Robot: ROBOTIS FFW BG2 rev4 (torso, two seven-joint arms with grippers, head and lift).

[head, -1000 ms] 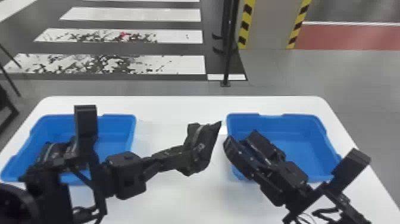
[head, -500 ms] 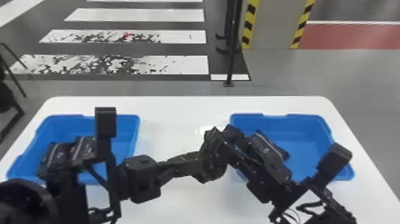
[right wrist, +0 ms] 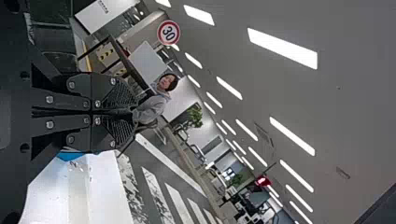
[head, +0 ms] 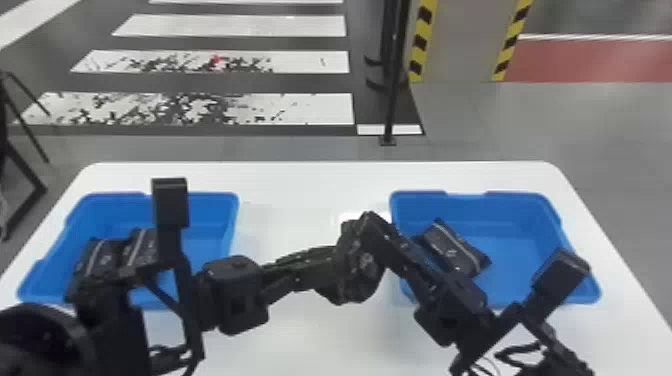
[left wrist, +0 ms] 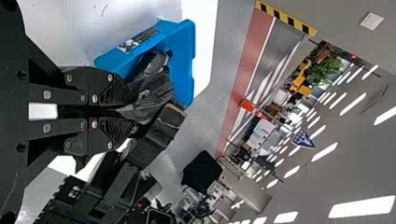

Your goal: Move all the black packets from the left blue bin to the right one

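In the head view my left gripper [head: 327, 265] is at the middle of the table, shut on a black packet [head: 350, 280]; the left wrist view has this packet [left wrist: 154, 93] at the tips of the left gripper [left wrist: 122, 111]. My right gripper [head: 369, 225] is right beside the held packet; whether they touch, I cannot tell. Its fingers are together in the right wrist view, the right gripper [right wrist: 123, 112] having nothing visible between them. Two black packets [head: 102, 260] [head: 142, 247] lie in the left blue bin [head: 212, 200]. Another packet [head: 455, 250] lies in the right blue bin [head: 525, 200], partly behind the right arm.
Both bins stand on a white table [head: 300, 185], with bare tabletop between them behind the grippers. The right arm crosses the near left corner of the right bin. A dark pole [head: 392, 100] stands on the floor past the table's far edge.
My right gripper has swung left from the right bin's near left side to the held packet, uncovering more of the packet in that bin. The left gripper's packet has shifted slightly nearer the table's front.
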